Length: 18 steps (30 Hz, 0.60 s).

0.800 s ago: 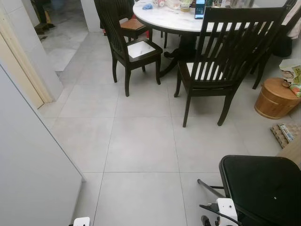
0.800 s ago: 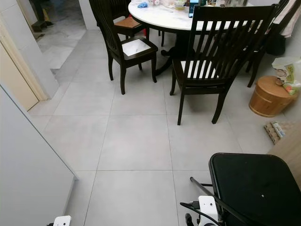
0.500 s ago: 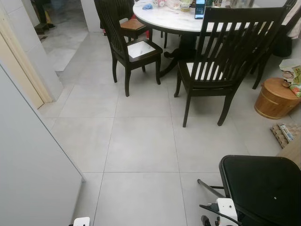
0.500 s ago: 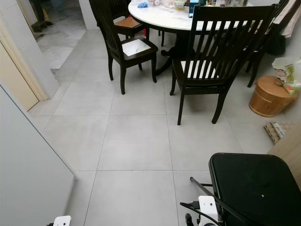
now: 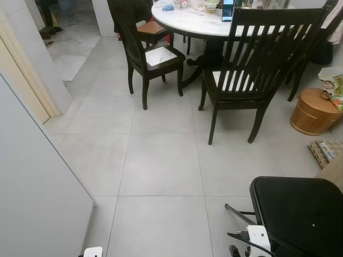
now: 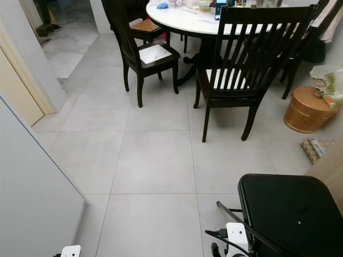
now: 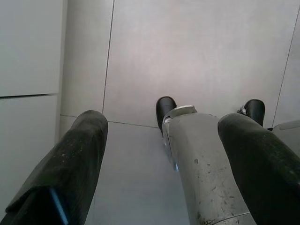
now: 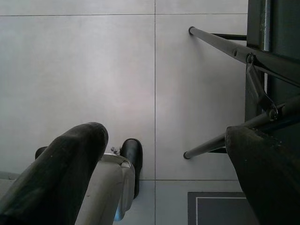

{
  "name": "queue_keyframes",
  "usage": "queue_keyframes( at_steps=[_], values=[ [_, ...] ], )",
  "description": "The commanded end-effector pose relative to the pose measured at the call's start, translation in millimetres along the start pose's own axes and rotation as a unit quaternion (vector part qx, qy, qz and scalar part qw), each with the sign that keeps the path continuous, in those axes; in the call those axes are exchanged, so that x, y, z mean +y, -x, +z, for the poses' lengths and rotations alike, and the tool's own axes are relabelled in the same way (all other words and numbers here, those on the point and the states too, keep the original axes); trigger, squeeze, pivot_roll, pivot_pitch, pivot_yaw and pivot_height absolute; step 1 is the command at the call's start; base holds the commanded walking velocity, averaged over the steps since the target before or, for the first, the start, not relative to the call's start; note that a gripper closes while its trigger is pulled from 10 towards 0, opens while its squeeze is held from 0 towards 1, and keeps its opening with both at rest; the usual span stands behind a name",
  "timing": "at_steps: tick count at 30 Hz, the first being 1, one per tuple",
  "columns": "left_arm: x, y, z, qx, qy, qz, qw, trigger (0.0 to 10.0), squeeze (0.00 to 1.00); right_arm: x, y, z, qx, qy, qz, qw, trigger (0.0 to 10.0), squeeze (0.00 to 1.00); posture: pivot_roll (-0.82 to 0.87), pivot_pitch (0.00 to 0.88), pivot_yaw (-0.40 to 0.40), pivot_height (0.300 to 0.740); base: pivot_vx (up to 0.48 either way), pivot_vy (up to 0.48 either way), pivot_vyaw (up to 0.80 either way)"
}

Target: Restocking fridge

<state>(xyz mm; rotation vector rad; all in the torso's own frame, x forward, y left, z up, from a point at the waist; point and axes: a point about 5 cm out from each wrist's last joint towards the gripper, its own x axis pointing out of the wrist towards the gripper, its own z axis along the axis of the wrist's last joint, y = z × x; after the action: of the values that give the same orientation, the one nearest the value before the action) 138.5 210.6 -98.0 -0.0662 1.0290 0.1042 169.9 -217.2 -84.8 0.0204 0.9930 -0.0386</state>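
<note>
While I look down from the head camera, I have grey floor tiles (image 5: 161, 160) ahead and a round white table (image 5: 193, 22) at the far end, dark wooden chairs around it. The nearest chair (image 5: 249, 69) has its back to me and a white seat pad; a second chair (image 5: 144, 51) stands at the table's left. A phone (image 5: 228, 9) stands upright on the tabletop, with small items beside it that I can't make out.

On my left, close in, a large pale flat panel (image 5: 32, 182) runs up the frame; I can't tell whether it is the fridge. On my right, just beside me, sits a black folding chair (image 5: 300, 214), its metal legs showing in the right wrist view. Further right, a round wooden tub (image 5: 313, 110) rests on the floor, a printed bag (image 5: 333, 83) on top of it and a flat carton (image 5: 324, 151) on the tiles nearer me.

Both arms hang low with nothing in them. The left gripper (image 7: 173, 154) points at the floor, its fingers spread well apart, with my leg and black foot between them in that view. The right gripper (image 8: 173, 168) hangs the same way, fingers wide apart, over the tiles beside the folding chair's legs.

No groceries for restocking are in my sight.
</note>
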Motion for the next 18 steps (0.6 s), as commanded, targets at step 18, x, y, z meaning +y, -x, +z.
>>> queue_keyframes(
  at_steps=[18],
  values=[
    [17.9, -0.3, 7.2, 0.02, 0.098, 0.048, 0.994, 10.0, 0.0, -8.8, -3.8, 31.9, -0.003, -0.103, -0.022, 0.994, 10.0, 0.0, 0.05, 0.0, -0.086, 0.74, 0.0, 0.0, 0.0]
  ],
)
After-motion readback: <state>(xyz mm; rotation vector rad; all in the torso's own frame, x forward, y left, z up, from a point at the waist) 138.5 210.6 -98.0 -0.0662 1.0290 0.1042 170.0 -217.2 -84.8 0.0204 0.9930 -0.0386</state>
